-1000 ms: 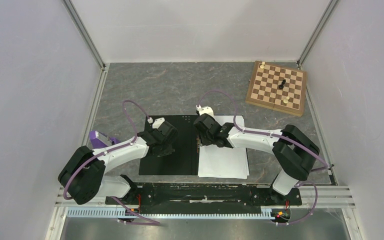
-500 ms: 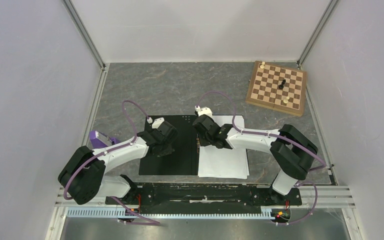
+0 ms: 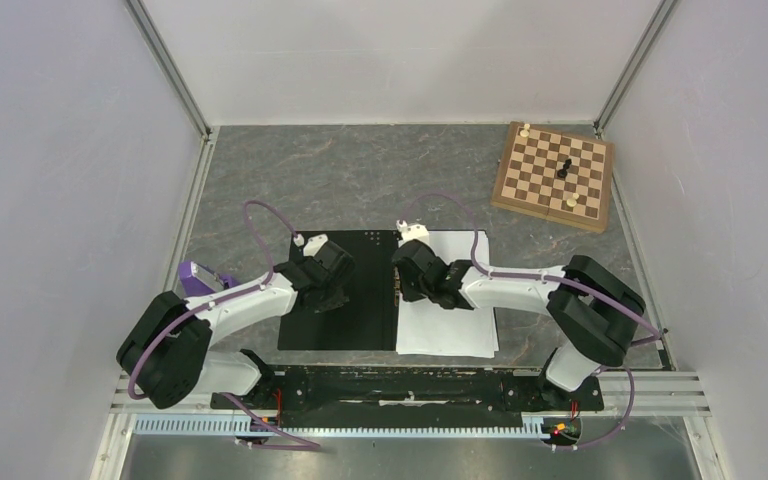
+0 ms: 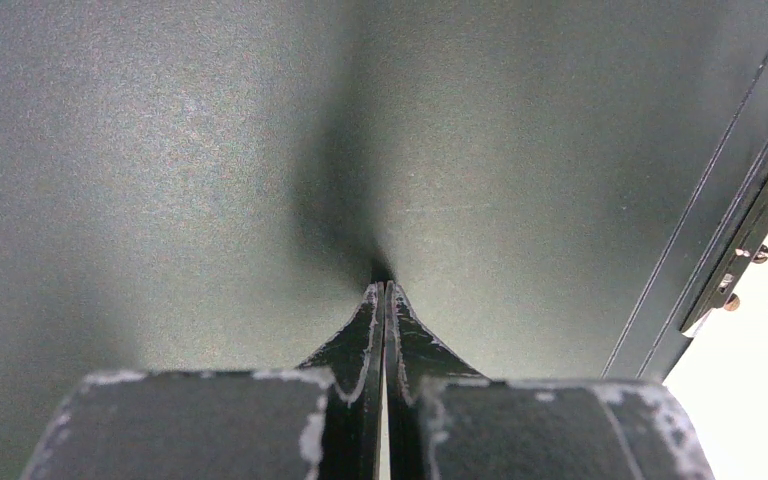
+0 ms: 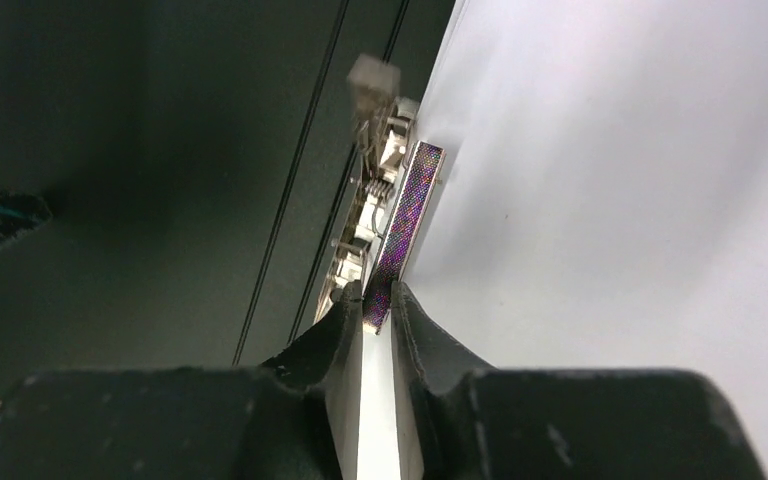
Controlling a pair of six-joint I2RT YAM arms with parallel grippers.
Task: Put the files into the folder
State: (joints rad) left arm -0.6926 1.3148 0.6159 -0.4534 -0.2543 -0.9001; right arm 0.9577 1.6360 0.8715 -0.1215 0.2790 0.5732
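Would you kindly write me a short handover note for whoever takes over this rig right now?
Hands: the left hand is shut, tips down on the left black inner face of the folder. The right hand has its fingers almost together at the near end of the clip by the spine; whether they grip it cannot be told.
Things: the folder lies open, and the files lie stacked on its right half, their edge at the clip.
Done: the files are on the open folder.
Left: check whether the clip holds the sheets, then close the cover.
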